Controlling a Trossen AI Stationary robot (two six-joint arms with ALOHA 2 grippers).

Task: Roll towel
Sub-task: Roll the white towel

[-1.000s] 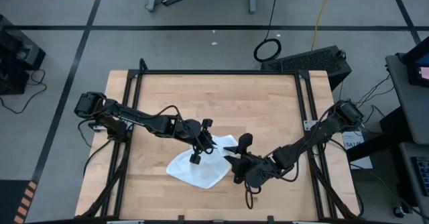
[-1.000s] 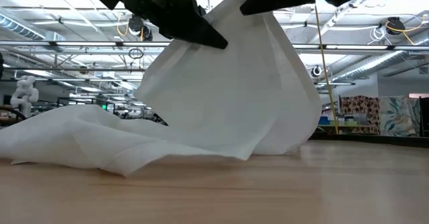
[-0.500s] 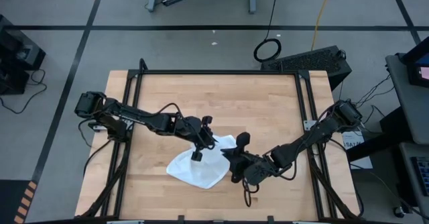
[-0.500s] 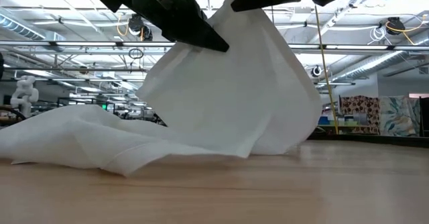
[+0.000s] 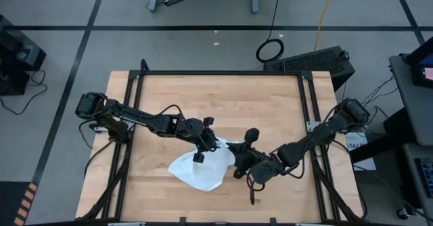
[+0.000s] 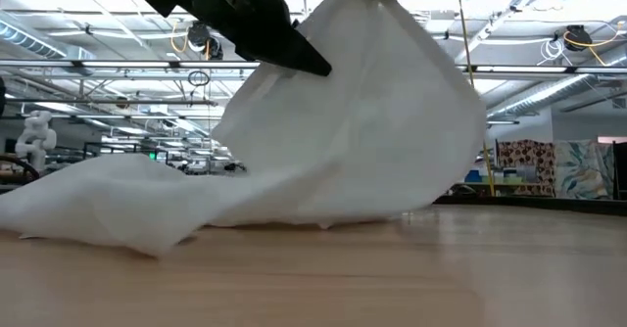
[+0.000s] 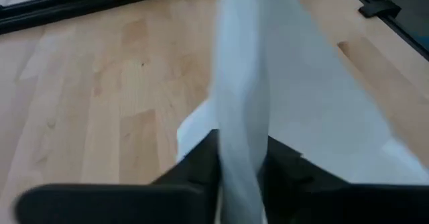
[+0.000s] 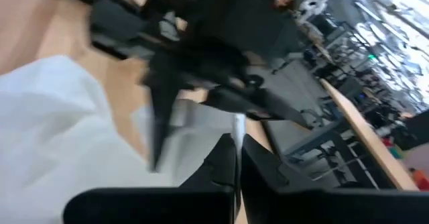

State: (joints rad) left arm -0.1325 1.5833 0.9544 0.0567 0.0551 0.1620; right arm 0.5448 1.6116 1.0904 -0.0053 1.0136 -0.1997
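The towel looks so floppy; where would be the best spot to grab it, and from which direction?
Probably at its raised edge, from above. The towel is thin cloth, half lifted off the table, so an edge fits between two fingers. The right gripper already pinches a fold like that.

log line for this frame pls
phase: lifting | object: plain white soft cloth towel, one edge raised, rest on wooden table | left gripper: opening around towel | right gripper: shut on towel
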